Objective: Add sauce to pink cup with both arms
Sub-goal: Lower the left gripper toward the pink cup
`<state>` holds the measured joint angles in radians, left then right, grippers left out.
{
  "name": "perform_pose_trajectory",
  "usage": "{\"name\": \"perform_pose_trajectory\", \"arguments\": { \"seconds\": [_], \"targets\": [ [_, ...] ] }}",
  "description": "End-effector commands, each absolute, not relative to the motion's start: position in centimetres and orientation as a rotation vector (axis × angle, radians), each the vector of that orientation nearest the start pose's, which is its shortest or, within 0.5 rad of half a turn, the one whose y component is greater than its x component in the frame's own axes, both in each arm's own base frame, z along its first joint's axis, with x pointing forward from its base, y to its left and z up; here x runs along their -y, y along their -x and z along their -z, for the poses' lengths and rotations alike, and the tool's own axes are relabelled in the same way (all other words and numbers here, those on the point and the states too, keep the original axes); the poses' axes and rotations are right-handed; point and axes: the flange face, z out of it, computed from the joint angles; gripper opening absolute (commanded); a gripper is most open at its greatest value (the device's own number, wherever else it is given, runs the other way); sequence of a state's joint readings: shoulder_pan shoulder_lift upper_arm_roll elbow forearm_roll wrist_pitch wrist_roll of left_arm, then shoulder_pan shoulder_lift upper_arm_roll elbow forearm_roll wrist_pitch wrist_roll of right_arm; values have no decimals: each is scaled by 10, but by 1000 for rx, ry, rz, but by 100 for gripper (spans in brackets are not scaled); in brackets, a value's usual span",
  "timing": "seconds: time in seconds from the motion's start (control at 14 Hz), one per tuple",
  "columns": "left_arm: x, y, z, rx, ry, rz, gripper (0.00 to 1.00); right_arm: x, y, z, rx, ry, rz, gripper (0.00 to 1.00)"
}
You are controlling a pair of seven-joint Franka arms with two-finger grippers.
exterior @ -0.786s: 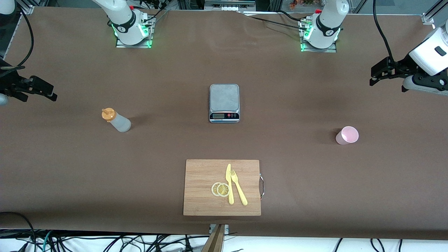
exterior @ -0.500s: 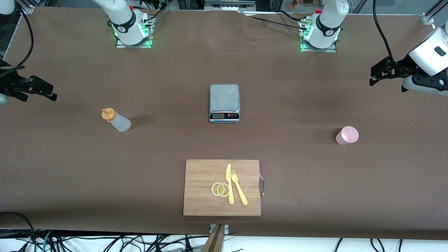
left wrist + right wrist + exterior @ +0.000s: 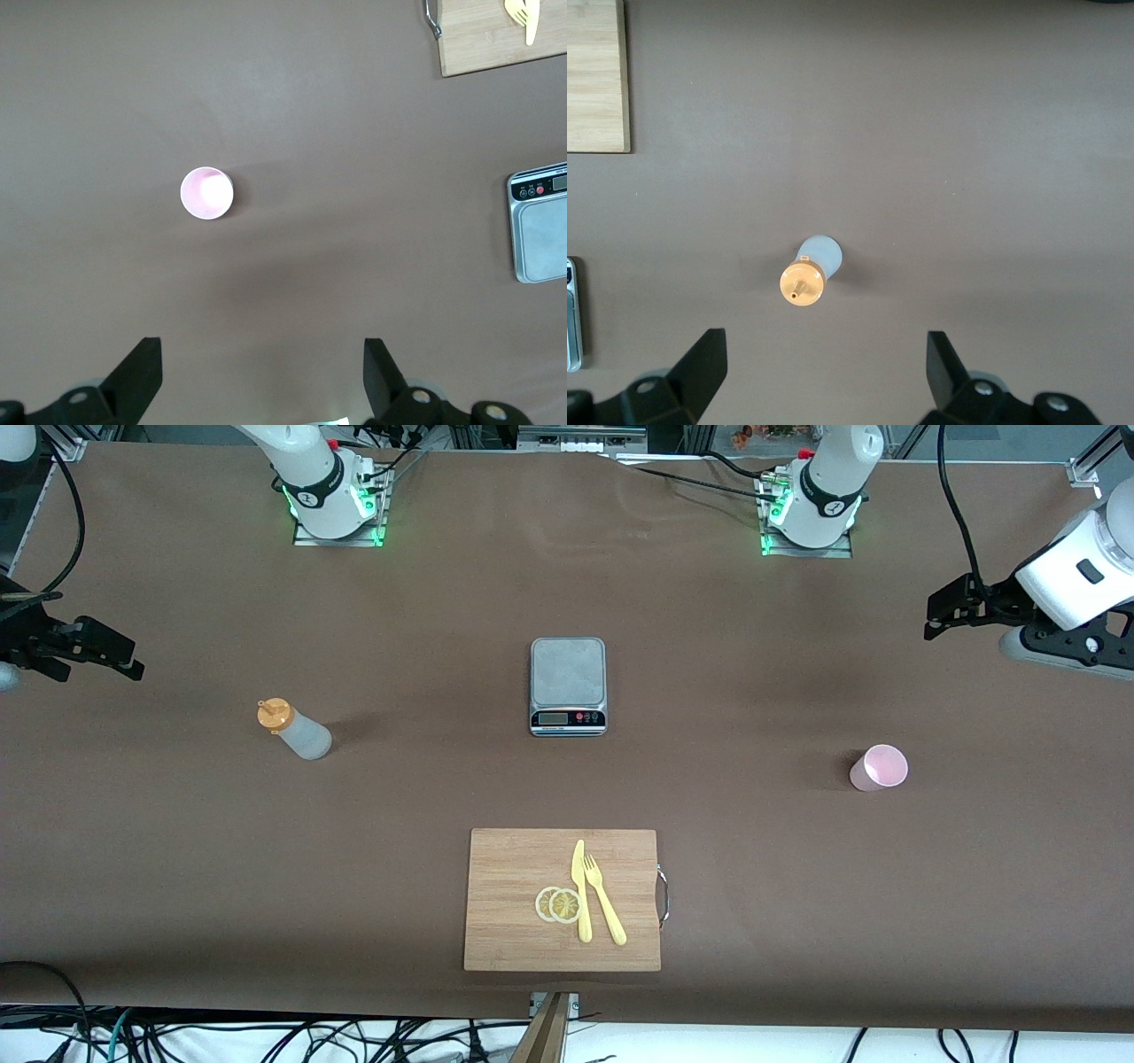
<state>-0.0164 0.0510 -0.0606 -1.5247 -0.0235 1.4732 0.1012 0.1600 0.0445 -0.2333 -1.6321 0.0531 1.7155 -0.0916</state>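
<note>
Hovering wide open and empty, the right gripper (image 3: 824,376) is facing the sauce (image 3: 810,273) at 12 o'clock, while the equally open, empty left gripper (image 3: 261,381) is facing the pink cup (image 3: 206,193) at 11 o'clock.

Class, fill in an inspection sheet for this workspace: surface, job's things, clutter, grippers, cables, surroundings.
Surface: brown table, no spills seen.
Job's things: sauce bottle upright toward the right arm's end; pink cup upright toward the left arm's end.
Clutter: scale; cutting board with lemon slices, knife, fork.
Grippers: left gripper open above cup's area; right gripper open above bottle's area; both empty.
Cables: black cables below the table's near edge.
Surroundings: metal frame rails and two arm bases at the table's far edge.
</note>
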Motion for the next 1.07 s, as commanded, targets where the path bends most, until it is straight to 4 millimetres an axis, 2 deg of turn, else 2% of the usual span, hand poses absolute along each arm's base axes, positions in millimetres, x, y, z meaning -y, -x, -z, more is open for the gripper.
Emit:
{"name": "perform_pose_trajectory", "arguments": {
  "seconds": [0.0, 0.86, 1.0],
  "targets": [
    [48, -561, -614, -293, 3148, -182, 100, 36, -575, -589, 14, 3108, 63, 100],
    [35, -563, -610, -278, 3148, -191, 100, 36, -575, -589, 14, 3108, 63, 100],
    [31, -570, -596, -268, 3136, -229, 100, 36, -575, -589, 14, 3108, 63, 100]
  ]
}}
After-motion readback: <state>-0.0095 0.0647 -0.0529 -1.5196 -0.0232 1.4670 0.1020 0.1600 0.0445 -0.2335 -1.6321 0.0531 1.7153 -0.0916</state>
